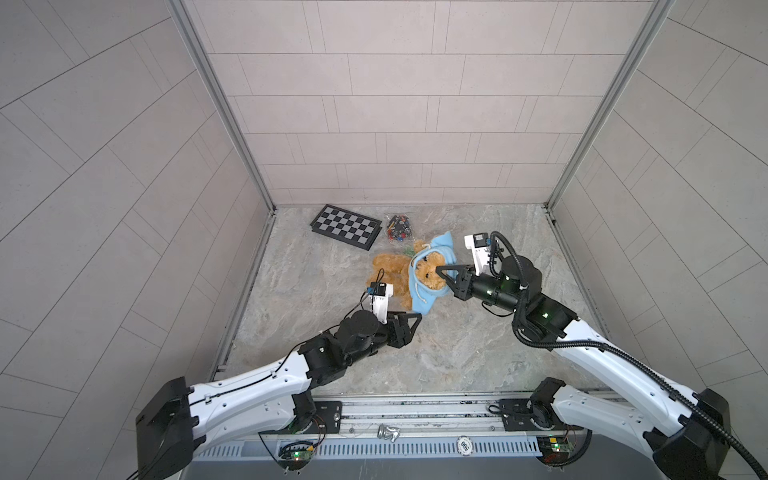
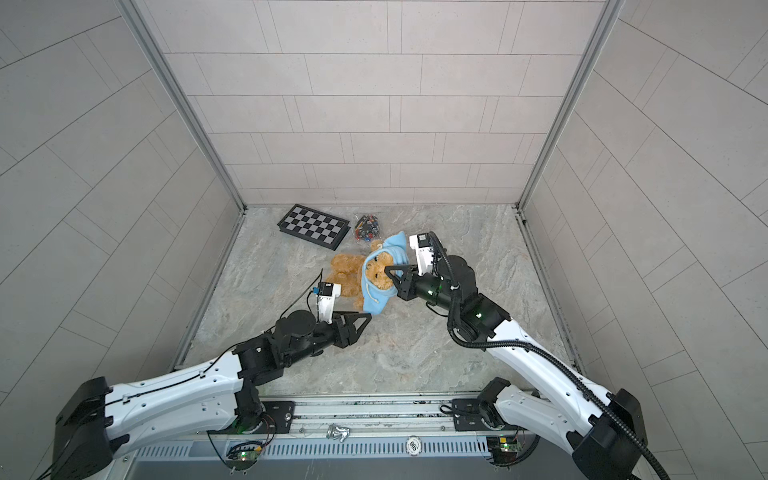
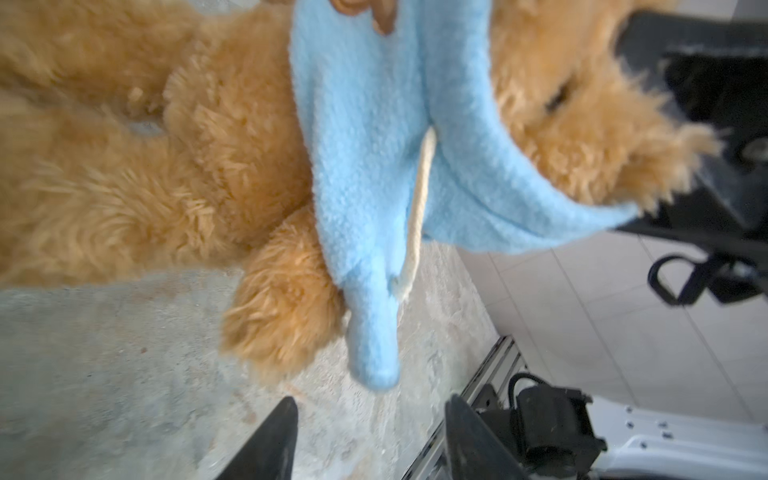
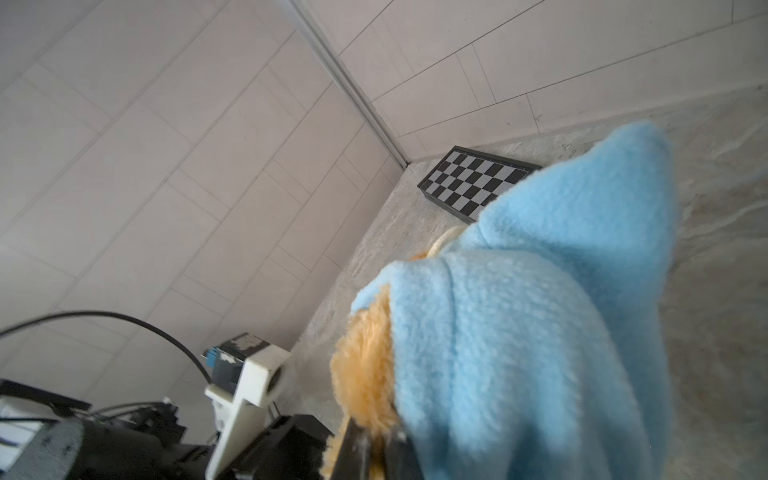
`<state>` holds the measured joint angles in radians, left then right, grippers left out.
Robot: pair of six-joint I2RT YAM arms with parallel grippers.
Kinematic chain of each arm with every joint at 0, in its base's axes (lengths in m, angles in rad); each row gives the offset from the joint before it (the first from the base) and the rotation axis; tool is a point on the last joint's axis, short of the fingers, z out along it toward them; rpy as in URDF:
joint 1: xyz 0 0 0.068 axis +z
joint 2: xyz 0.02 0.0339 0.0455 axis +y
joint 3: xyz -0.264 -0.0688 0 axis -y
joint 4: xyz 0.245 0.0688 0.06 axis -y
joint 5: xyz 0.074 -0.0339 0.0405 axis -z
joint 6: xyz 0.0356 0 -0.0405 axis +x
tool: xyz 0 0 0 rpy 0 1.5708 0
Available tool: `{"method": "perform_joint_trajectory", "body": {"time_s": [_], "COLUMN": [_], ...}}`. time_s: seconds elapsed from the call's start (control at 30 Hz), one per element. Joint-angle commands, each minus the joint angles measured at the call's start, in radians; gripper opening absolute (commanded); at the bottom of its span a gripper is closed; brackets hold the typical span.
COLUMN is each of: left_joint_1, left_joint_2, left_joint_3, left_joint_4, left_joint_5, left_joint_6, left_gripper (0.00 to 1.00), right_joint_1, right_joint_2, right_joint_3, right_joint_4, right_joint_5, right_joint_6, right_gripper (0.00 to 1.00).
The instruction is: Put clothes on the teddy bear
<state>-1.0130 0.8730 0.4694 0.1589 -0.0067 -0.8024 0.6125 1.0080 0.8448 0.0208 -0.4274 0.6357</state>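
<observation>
Table (image 1: 457,353), grey and veined, carries everything. Near its middle the bear (image 1: 388,266) lies on its back, close to the chessboard (image 1: 345,226) and just before a clear bag (image 1: 399,227) of small coloured bits. The hoodie (image 1: 419,301) is over the bear's head and bunched about the neck, so belly and legs are bare; dressing looks about half done. The right pincer (image 1: 441,274) is clenched on a tuft of the bear's fur at the hood's edge. The left pincer (image 1: 412,329) is agape and grasps nothing, just short of the loose sleeve (image 3: 372,345), which hangs empty beside a paw (image 3: 282,328). To do this step well, the right should probably hold the bear firm while the left takes the hem or sleeve mouth, not the cord (image 3: 419,199), and draws it down over the paw with a slow pull, since fleece drags on fur. Hard to tell: whether the pinched tuft is ear or arm, where the far arm and second sleeve lie, and most of the face under the hood. The left wrist view is blurred.
</observation>
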Motion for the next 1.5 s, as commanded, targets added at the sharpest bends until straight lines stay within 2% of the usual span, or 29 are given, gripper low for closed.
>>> {"method": "perform_joint_trajectory", "body": {"time_s": [0.0,0.07,0.13,0.23,0.3,0.37,0.53,0.67,0.83,1.0,1.07,1.13,1.27,1.33,1.43,1.47], "left_joint_1": [0.031,0.067,0.109,0.219,0.305,0.351,0.379,0.381,0.381,0.381,0.381,0.381,0.381,0.381,0.383,0.385], "left_joint_2": [-0.098,-0.153,-0.196,-0.212,-0.174,-0.125,0.018,0.07,0.022,-0.04,-0.053,-0.058,-0.054,-0.059,-0.096,-0.114], "left_joint_3": [0.037,0.093,0.186,0.319,0.393,0.445,0.518,0.512,0.391,0.257,0.226,0.209,0.178,0.161,0.131,0.122], "left_joint_4": [-0.175,-0.282,-0.407,-0.533,-0.559,-0.551,-0.547,-0.579,-0.565,-0.472,-0.433,-0.395,-0.344,-0.343,-0.335,-0.336], "left_joint_5": [0.075,0.107,0.121,0.188,0.275,0.333,0.392,0.393,0.399,0.408,0.403,0.414,0.427,0.418,0.4,0.397], "left_joint_6": [0.064,0.116,0.185,0.271,0.303,0.318,0.345,0.363,0.327,0.252,0.232,0.211,0.174,0.162,0.139,0.133], "left_gripper": [0.63,0.63,0.65,0.71,0.73,0.76,0.81,0.83,0.84,0.82,0.77,0.67,0.57,0.59,0.77,0.81], "right_joint_1": [0.006,0.03,0.087,0.17,0.229,0.268,0.322,0.326,0.327,0.326,0.326,0.326,0.326,0.326,0.326,0.326], "right_joint_2": [0.03,0.055,0.074,0.099,0.1,0.095,0.069,0.068,0.063,0.052,0.049,0.052,0.041,0.031,0.01,0.001], "right_joint_3": [0.085,0.127,0.168,0.204,0.206,0.2,0.172,0.162,0.155,0.129,0.122,0.119,0.098,0.085,0.061,0.054], "right_joint_4": [-0.163,-0.261,-0.352,-0.438,-0.458,-0.464,-0.429,-0.41,-0.392,-0.342,-0.33,-0.332,-0.305,-0.287,-0.26,-0.254], "right_joint_5": [-0.096,-0.098,-0.045,0.025,0.07,0.102,0.121,0.15,0.161,0.155,0.148,0.15,0.166,0.174,0.188,0.192], "right_joint_6": [-0.325,-0.475,-0.623,-0.799,-0.91,-0.995,-1.155,-1.2,-1.239,-1.279,-1.287,-1.296,-1.303,-1.303,-1.308,-1.311], "right_gripper": [0.0,0.0,0.0,0.0,0.0,0.0,0.0,0.0,0.0,0.0,0.0,0.0,0.0,0.0,0.0,0.0]}}
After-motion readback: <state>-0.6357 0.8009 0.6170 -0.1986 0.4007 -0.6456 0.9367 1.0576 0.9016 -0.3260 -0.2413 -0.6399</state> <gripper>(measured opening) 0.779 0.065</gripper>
